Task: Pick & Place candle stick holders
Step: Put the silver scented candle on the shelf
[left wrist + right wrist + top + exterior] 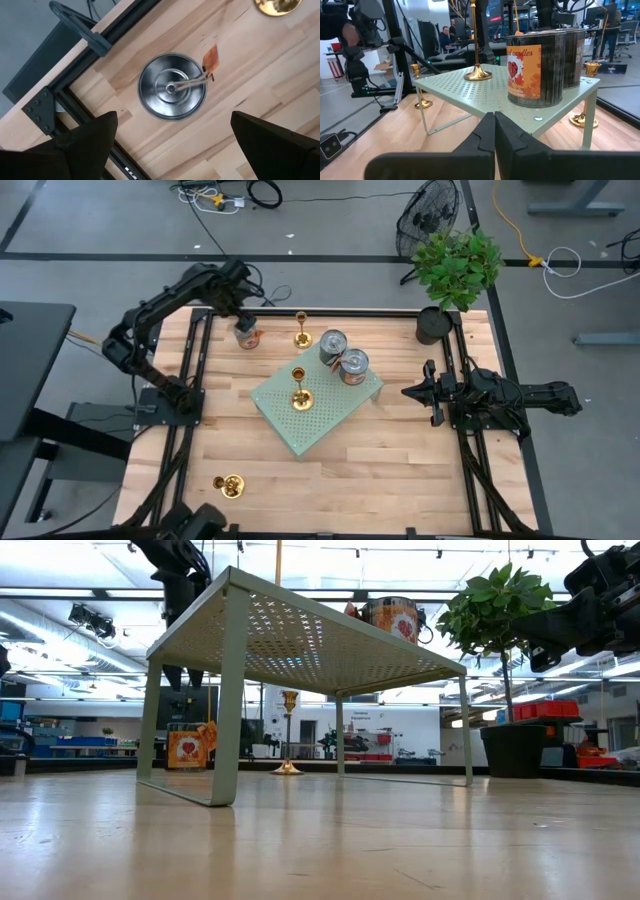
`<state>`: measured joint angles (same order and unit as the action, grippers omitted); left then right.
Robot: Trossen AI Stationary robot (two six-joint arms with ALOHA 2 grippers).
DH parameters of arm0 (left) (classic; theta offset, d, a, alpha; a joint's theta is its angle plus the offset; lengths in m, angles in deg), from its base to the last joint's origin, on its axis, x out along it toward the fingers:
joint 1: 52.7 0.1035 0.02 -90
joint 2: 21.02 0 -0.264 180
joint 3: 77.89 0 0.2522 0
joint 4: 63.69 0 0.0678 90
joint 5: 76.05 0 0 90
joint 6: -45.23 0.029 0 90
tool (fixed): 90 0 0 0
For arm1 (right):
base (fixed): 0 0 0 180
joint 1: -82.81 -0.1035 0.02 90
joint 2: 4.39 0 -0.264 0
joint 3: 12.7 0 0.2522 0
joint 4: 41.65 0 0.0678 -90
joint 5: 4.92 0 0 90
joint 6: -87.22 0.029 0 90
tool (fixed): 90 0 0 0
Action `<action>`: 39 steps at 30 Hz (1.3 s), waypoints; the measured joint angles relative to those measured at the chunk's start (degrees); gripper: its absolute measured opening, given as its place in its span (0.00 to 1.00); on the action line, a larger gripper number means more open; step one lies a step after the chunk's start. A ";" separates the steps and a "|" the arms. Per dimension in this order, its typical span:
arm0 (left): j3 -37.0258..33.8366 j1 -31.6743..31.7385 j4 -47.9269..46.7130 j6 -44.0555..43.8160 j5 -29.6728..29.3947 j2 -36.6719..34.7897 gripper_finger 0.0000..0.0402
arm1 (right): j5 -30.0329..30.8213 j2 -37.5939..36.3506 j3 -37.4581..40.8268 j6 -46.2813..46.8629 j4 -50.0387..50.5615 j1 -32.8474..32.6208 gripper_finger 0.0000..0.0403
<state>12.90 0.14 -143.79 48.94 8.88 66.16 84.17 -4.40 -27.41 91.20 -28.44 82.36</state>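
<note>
Three gold candle stick holders show. One (300, 392) stands on its round base on the green perforated shelf (285, 420). Another (301, 330) stands on the table near the far edge. The third (230, 485) is at the near left. My left gripper (243, 320) hangs open, pointing down, above a silver can (172, 87) on the table at the far left; its fingers (100, 132) stand clear on either side, above the can. My right gripper (494, 132) rests shut and level at the table's right side, facing the shelf.
Two labelled cans (333, 346) (353, 366) stand on the shelf's far right corner. A potted plant (455, 270) sits at the far right corner. Black frame rails (195, 350) run along the table's left and right sides. Bare wood lies toward the near edge.
</note>
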 joint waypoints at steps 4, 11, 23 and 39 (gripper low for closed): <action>0.01 0.04 0.04 0.02 -0.04 1.06 1.00 | 0.00 0.00 0.00 -0.01 -0.02 0.00 0.01; 0.01 0.44 0.79 0.48 -0.25 1.37 1.00 | 0.02 0.00 0.00 -0.01 -0.01 -0.01 0.01; -0.32 2.67 1.35 0.02 1.54 1.37 1.00 | 0.00 0.00 0.00 0.00 -0.02 0.00 0.01; -0.68 2.67 2.08 0.07 1.89 4.81 1.00 | 0.02 0.00 0.00 -0.01 -0.02 0.00 0.01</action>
<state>12.21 2.80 -141.71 49.00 10.77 70.97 84.19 -4.40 -27.41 91.19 -28.46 82.36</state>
